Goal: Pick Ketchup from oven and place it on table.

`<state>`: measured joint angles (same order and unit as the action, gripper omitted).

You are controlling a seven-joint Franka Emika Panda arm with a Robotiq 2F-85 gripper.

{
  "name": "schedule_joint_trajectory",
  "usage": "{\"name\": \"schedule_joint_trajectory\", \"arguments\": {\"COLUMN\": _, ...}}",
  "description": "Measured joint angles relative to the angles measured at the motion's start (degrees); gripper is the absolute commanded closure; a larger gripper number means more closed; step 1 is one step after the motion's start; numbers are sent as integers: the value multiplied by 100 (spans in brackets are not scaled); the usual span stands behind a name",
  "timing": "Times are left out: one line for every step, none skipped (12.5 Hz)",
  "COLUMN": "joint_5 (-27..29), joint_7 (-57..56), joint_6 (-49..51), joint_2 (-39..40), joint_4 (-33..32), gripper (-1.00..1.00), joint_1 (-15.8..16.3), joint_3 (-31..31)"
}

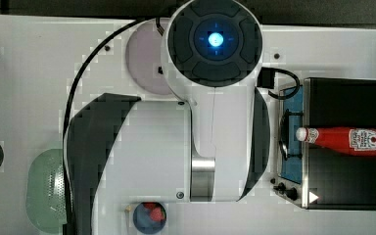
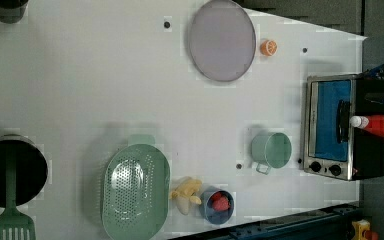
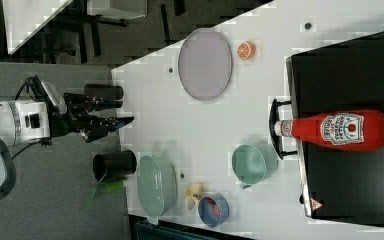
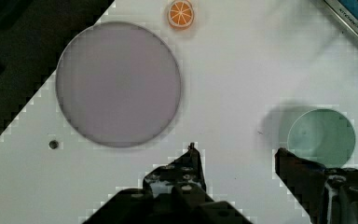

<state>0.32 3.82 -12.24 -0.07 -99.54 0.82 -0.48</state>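
Right view shows the slim red plastic ketchup bottle lying on the boxy black-topped oven, so the gripper, jaws open and empty, could roll it off.

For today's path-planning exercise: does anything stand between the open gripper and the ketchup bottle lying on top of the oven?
Nothing visible does. The ketchup lies uncovered on the oven roof. The open gripper hangs apart from it, above the table.
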Motion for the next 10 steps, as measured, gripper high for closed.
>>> {"name": "schedule_joint_trajectory", "arguments": {"joint_5": 13, "joint_7": 19, "joint_6": 163, "joint_2": -258, "joint_4": -319, "gripper": -52, "joint_1": -12, "joint_3": -6}}
{"name": "schedule_joint_trajectory", "arguments": {"joint_5": 102, "joint_7": 148, "joint_6": 788, "joint_2": -1186, "joint_4": -1214, "gripper": -67, "joint_1": -17, "joint_3": -126}}
{"name": "schedule_joint_trajectory", "arguments": {"joint_5": 15, "joint_7": 259, "joint_6": 797, "joint_2": -1711, "joint_4": -1337, "gripper": -94, "joint_1": -61, "joint_3": -232}}
{"name": "schedule_joint_trajectory", "arguments": {"joint_5": 66, "joint_7": 319, "joint_6": 760, "joint_2": -1902, "joint_4": -1214, "gripper": -100, "joint_1": -154, "joint_3": -234}}
{"name": "schedule_joint_trajectory", "arguments": {"joint_5": 73, "joint_7": 331, "joint_6": 735, "joint_2": -2037, "joint_4": -1091, "gripper": -100, "joint_1": -164, "joint_3": -257}}
{"name": "schedule_joint_trajectory", "arguments": {"joint_5": 94, "joint_7": 356, "joint_6": 811, "joint_2": -2062, "joint_4": -974, "gripper": -100, "joint_1": -191, "joint_3": -240}}
{"name": "schedule_joint_trajectory", "arguments": {"joint_5": 103, "joint_7": 361, "joint_6": 816, "joint_2": -2055, "joint_4": -895, "gripper": -100, "joint_1": -176, "joint_3": -258}}
{"name": "schedule_joint_trajectory", "arguments": {"joint_5": 173, "joint_7": 361, "joint_6": 873, "joint_2": -1908, "joint_4": -873, "gripper": -100, "joint_1": -204, "joint_3": -233}}
{"name": "schedule_joint_trajectory", "arguments": {"joint_5": 178, "joint_7": 363, "joint_6": 742, "joint_2": -1778, "joint_4": -934, "gripper": -100, "joint_1": -224, "joint_3": -225}}
{"name": "schedule_joint_trajectory", "arguments": {"joint_5": 201, "joint_7": 363, "joint_6": 546, "joint_2": -1522, "joint_4": -1002, "gripper": -100, "joint_1": -234, "joint_3": -328}}
